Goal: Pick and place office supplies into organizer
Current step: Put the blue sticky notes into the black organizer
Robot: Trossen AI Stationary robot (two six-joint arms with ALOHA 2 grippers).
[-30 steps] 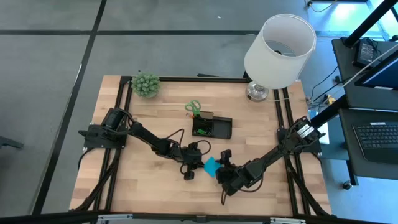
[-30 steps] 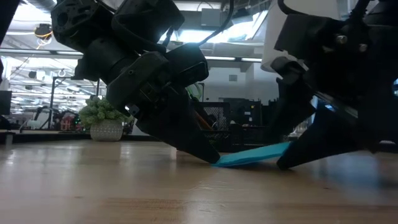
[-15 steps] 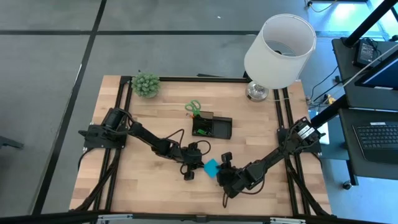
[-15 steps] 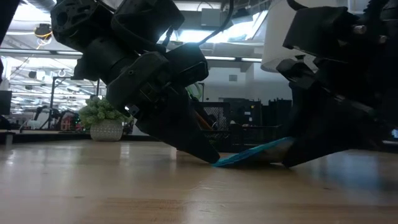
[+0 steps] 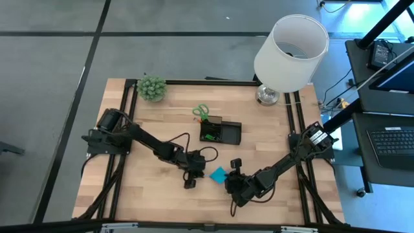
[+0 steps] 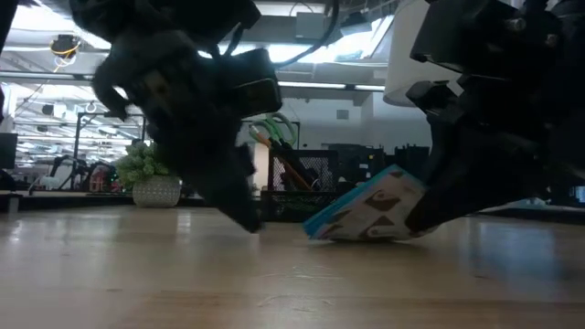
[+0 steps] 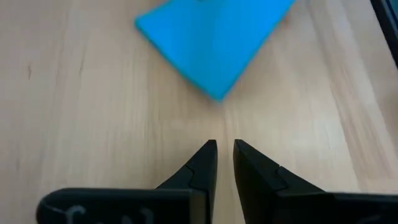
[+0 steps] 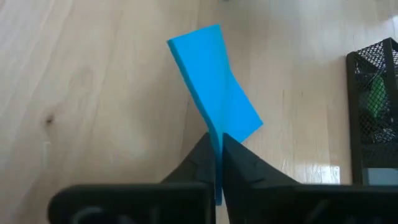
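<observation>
High view — we see the blue sticky-note pad (image 5: 218, 174) on the worktop (image 5: 162, 129), short of the organizer (image 5: 220, 132).

Low view: pad tilted, one edge down.

Right wrist view — right hand (image 8: 217, 155) pinches the pad's edge; thin bite, could slip.

Left wrist view: left hand (image 7: 224, 163) nearly closed, empty.

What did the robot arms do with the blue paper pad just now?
The right gripper shut its jaws on the blue sticky-note pad and tipped one edge up off the table. The left gripper backed away from the pad. The organizer, plant and lamp stayed put.
</observation>
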